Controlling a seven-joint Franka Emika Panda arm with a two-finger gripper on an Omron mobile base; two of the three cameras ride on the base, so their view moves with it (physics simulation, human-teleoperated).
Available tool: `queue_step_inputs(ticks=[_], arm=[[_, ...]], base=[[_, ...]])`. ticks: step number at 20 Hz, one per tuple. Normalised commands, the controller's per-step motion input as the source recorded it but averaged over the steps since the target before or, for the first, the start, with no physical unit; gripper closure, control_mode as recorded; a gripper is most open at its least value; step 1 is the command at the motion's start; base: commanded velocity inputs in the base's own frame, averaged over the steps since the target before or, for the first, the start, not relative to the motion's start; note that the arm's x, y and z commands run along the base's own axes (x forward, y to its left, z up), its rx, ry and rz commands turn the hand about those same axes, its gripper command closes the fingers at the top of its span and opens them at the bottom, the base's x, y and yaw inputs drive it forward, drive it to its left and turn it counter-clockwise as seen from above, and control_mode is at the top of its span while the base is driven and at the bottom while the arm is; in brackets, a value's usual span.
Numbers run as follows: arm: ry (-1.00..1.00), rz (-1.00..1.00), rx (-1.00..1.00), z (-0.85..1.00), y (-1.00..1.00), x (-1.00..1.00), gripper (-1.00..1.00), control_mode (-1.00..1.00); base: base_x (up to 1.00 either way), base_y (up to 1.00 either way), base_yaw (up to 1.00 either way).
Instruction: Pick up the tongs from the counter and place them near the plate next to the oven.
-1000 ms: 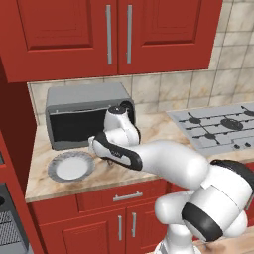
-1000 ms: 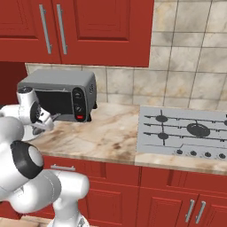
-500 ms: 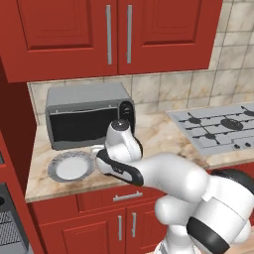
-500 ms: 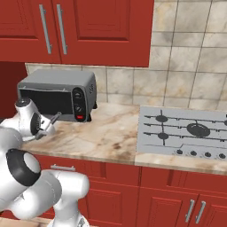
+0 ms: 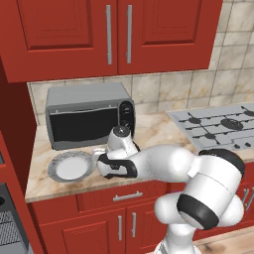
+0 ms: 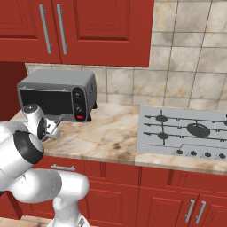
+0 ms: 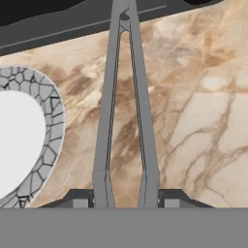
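- Gripper (image 7: 125, 196) was clamped on the tongs (image 7: 125, 111); in the hand view both finger tips sat against the outer sides of the two thin arms near their spread ends.
- Tongs ran straight away from the fingers, arms converging to the joined end near the dark base of the oven (image 7: 72, 22) at the top of that view.
- Tongs were over the counter (image 7: 203, 126), just beside the plate (image 7: 22, 140); plate's speckled rim was close to the tongs' left arm but not touching it. Couldn't tell from the shots whether the tongs touched the stone or hung just above it.
- Left base view: plate (image 5: 70, 166) lay on the counter (image 5: 149, 131) in front of the oven (image 5: 89, 119), left of the robot's wrist; hand was low, right next to the plate.
- Right base view: gripper (image 6: 52, 128) sat low at the counter's left end, in front of the oven (image 6: 57, 95).
- Gas hob (image 6: 186, 133) was well apart, on the right of the counter (image 6: 111, 133).
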Motion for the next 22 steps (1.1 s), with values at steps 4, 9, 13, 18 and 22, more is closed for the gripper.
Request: queue_step_inputs(ticks=[4,9,13,18,22], arm=[[0.0,0.0,0.0,-0.32,0.0,0.09,1.0,-1.0],[0.0,0.0,0.0,-0.24,0.0,0.13,1.0,-1.0],[-0.01,0.0,0.0,-0.08,0.0,0.05,-1.0,-1.0],[0.0,-0.01,0.0,0.23,0.0,0.0,-1.0,-1.0],[-0.02,-0.02,0.0,0.89,0.0,-0.02,-1.0,-1.0]], base=[[0.0,0.0,0.0],[0.0,0.0,0.0],[0.0,0.0,0.0],[0.0,0.0,0.0],[0.0,0.0,0.0]])
